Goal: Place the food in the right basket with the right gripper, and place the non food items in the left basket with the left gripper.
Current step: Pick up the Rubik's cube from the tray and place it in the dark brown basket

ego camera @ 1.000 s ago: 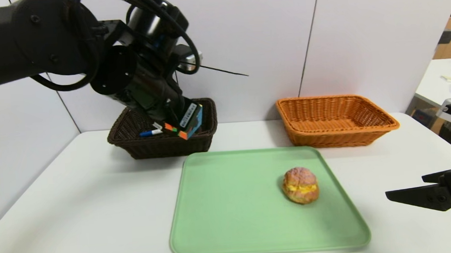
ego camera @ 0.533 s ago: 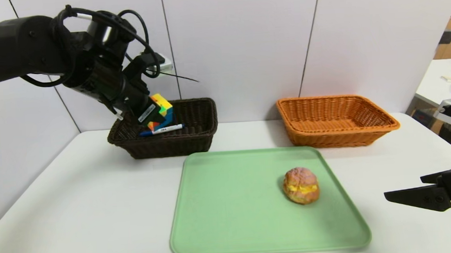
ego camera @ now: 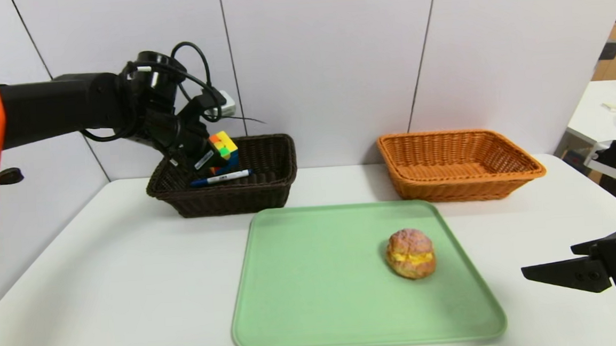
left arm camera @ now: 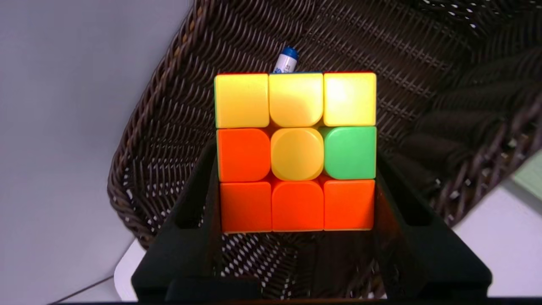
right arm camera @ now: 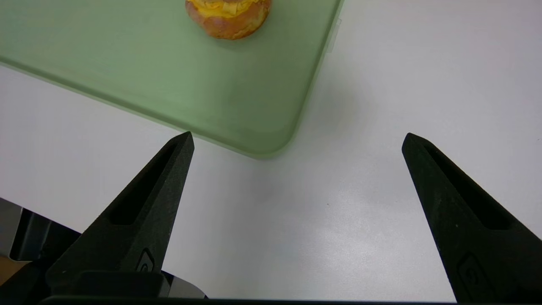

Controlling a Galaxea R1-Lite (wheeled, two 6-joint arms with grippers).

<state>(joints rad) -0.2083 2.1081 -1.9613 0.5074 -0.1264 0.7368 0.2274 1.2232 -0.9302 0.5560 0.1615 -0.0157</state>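
Note:
My left gripper (ego camera: 215,156) is shut on a multicoloured puzzle cube (ego camera: 223,147) and holds it just above the dark brown left basket (ego camera: 235,201). In the left wrist view the cube (left arm camera: 296,152) sits between both black fingers, over the basket's weave (left arm camera: 169,106). A blue and white pen (ego camera: 221,177) lies in that basket. A cream-filled bun (ego camera: 411,253) rests on the green tray (ego camera: 320,279). My right gripper (ego camera: 548,261) hovers open over the table, right of the tray, with nothing between its fingers (right arm camera: 169,178). The orange right basket (ego camera: 458,188) holds nothing.
Both baskets stand at the back against the white wall panels, with the tray in front of them. In the right wrist view the tray's corner (right arm camera: 262,127) and the bun (right arm camera: 228,17) lie ahead of the open right gripper (right arm camera: 296,137). Furniture stands past the table's right edge.
My left arm has swung to the left and drawn back, carrying the cube lower, to just above the basket. The right gripper has barely shifted.

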